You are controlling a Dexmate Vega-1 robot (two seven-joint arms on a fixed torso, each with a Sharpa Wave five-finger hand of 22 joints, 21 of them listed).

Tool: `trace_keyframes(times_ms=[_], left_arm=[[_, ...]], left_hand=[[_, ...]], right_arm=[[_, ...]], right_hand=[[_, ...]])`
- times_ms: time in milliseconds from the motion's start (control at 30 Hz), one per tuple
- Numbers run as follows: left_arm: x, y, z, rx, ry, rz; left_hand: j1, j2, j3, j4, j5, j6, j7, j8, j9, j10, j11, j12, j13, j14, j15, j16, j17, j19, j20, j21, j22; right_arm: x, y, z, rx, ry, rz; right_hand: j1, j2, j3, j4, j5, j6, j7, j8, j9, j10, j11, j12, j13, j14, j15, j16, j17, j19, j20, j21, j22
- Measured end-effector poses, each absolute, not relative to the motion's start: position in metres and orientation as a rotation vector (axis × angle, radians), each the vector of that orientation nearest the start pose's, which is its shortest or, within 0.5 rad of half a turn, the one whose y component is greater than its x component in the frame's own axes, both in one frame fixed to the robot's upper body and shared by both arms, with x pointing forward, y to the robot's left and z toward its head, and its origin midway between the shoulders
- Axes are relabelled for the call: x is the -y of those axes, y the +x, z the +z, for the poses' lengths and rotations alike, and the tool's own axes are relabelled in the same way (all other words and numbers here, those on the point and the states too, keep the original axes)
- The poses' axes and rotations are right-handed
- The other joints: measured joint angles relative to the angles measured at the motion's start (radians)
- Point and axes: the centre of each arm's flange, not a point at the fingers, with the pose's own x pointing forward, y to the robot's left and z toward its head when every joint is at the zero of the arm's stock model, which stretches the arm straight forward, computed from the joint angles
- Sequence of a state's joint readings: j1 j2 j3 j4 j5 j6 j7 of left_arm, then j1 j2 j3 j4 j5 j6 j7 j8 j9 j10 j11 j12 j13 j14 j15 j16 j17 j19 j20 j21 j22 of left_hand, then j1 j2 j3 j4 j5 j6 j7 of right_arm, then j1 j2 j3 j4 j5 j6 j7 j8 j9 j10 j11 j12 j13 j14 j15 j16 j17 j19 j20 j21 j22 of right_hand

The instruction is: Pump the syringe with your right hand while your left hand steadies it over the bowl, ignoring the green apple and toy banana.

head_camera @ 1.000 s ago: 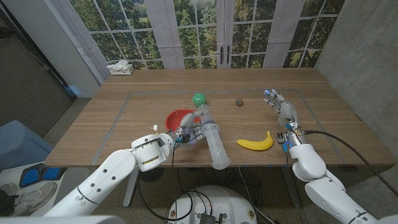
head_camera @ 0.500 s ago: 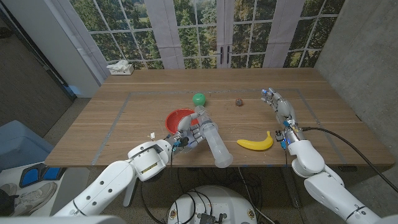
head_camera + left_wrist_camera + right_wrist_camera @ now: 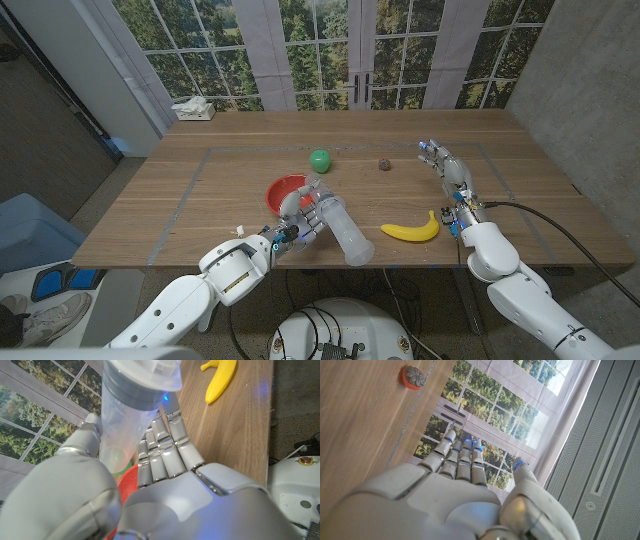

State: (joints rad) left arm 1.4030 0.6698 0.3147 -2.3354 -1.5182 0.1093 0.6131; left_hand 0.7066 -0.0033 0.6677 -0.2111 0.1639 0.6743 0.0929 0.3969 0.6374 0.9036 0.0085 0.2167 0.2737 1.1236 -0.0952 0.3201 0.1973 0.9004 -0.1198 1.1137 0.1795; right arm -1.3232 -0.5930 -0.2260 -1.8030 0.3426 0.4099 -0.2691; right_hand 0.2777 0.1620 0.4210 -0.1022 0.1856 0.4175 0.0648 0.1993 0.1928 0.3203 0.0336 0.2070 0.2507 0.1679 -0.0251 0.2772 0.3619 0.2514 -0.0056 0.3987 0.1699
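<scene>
Left hand (image 3: 302, 222) around unlabelled clear syringe (image 3: 338, 226) beside red bowl (image 3: 283, 190)

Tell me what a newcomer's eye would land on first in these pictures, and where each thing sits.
The big clear syringe stands out first, gripped in the left hand near the table's front edge, its tip toward the red bowl. Next come the yellow toy banana to the right of it and the green apple just beyond the bowl. The right hand holds nothing, fingers extended, at the table's right side.
</scene>
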Motion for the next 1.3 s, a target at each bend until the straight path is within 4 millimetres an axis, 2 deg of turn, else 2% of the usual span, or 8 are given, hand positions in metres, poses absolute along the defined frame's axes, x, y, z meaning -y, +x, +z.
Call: trace_keyframes(times_ms=[33,267,300,567,967,1133,1167,1300], left_arm=[[-0.146,0.437,-0.115,-0.121,-0.785,-0.378],[-0.152,0.437,-0.11,-0.082,-0.814,-0.367],[-0.152,0.431,-0.119,-0.099,-0.828,-0.359],[-0.158,0.428,-0.122,-0.071,-0.874,-0.331],[-0.165,0.429,-0.122,-0.046,-0.92,-0.303],[-0.167,0.431,-0.122,-0.045,-0.934,-0.298],[-0.168,0.432,-0.122,-0.045,-0.938,-0.297],[-0.169,0.433,-0.121,-0.045,-0.948,-0.294]], left_hand=[[-0.003,0.003,0.0,0.0,-0.001,-0.007,0.0,0.001,0.005,0.0,0.0,0.0,0.0,0.0,0.0,-0.005,0.0,0.0,0.0,0.0,0.0],[-0.013,0.013,0.0,0.0,0.004,-0.011,0.004,0.001,0.013,0.0,0.0,-0.008,-0.009,0.0,0.0,-0.008,0.0,-0.002,-0.002,0.0,0.0],[-0.013,0.013,0.0,0.0,0.004,-0.011,0.004,0.001,0.015,0.0,0.0,-0.008,-0.009,0.0,0.0,-0.009,0.0,-0.002,-0.002,0.0,0.0],[-0.017,0.017,0.0,0.0,0.004,-0.019,0.006,0.003,0.027,0.0,0.0,-0.008,-0.014,0.0,0.0,-0.012,0.001,-0.004,0.0,0.0,-0.001],[-0.018,0.018,0.0,0.0,0.003,-0.021,0.007,0.003,0.041,0.0,0.0,-0.008,-0.02,0.0,0.0,-0.015,0.001,-0.005,0.002,-0.001,0.0],[-0.018,0.018,0.0,0.0,0.003,-0.023,0.009,0.004,0.045,-0.003,-0.003,-0.008,-0.023,0.0,0.0,-0.017,0.0,-0.005,0.002,0.003,0.0],[-0.018,0.018,0.0,0.0,0.003,-0.024,0.011,0.004,0.047,-0.003,-0.003,-0.008,-0.023,0.0,0.0,-0.017,0.0,-0.005,0.002,0.003,0.0],[-0.018,0.018,0.0,0.0,0.003,-0.025,0.011,0.005,0.05,-0.003,-0.003,-0.008,-0.027,0.0,0.0,-0.018,0.0,-0.007,0.004,0.003,0.0]], right_arm=[[0.273,0.509,-0.079,0.816,-0.107,0.059],[0.269,0.505,-0.09,0.798,-0.086,0.061],[0.267,0.497,-0.085,0.858,-0.125,0.038],[0.26,0.482,-0.094,0.892,-0.153,0.016],[0.248,0.462,-0.106,0.959,-0.187,-0.031],[0.245,0.454,-0.111,0.992,-0.197,-0.063],[0.244,0.452,-0.112,1.007,-0.204,-0.071],[0.242,0.445,-0.115,1.038,-0.213,-0.098]], right_hand=[[0.0,0.0,0.0,0.0,0.0,-0.003,-0.003,0.0,0.0,-0.006,0.0,0.0,0.0,-0.005,-0.005,-0.001,0.0,0.0,0.0,0.0,0.0],[0.0,0.0,0.0,0.0,0.0,0.0,-0.006,0.0,0.0,-0.012,-0.005,0.0,0.0,-0.005,-0.005,-0.004,0.0,0.0,0.0,-0.008,0.0],[0.0,0.0,0.0,0.0,0.0,0.0,-0.006,0.0,0.0,-0.012,-0.005,0.0,0.0,-0.005,-0.005,-0.004,0.0,0.0,0.0,-0.008,0.0],[0.0,0.0,0.003,0.003,0.0,0.0,-0.006,0.0,0.0,-0.012,-0.005,0.0,-0.005,-0.005,-0.005,-0.004,0.0,0.0,0.0,-0.008,0.0],[-0.008,0.008,0.004,0.01,0.0,0.0,-0.006,0.0,0.0,-0.011,-0.005,0.0,-0.005,-0.005,-0.005,-0.004,0.0,0.01,-0.001,-0.008,0.0],[-0.013,0.013,-0.001,0.016,-0.005,0.0,-0.017,0.0,0.0,-0.011,-0.005,0.0,-0.009,-0.001,-0.009,-0.004,0.0,0.013,0.002,-0.015,0.0],[-0.023,0.003,-0.003,0.018,-0.005,0.001,-0.017,0.0,0.0,-0.007,-0.009,0.0,-0.009,-0.001,-0.009,-0.004,0.0,0.016,-0.001,-0.015,0.0],[-0.024,0.003,-0.001,0.024,-0.008,0.0,-0.028,0.0,0.0,-0.007,-0.009,0.0,-0.009,-0.001,-0.009,-0.004,0.0,0.02,-0.005,-0.015,0.0]])
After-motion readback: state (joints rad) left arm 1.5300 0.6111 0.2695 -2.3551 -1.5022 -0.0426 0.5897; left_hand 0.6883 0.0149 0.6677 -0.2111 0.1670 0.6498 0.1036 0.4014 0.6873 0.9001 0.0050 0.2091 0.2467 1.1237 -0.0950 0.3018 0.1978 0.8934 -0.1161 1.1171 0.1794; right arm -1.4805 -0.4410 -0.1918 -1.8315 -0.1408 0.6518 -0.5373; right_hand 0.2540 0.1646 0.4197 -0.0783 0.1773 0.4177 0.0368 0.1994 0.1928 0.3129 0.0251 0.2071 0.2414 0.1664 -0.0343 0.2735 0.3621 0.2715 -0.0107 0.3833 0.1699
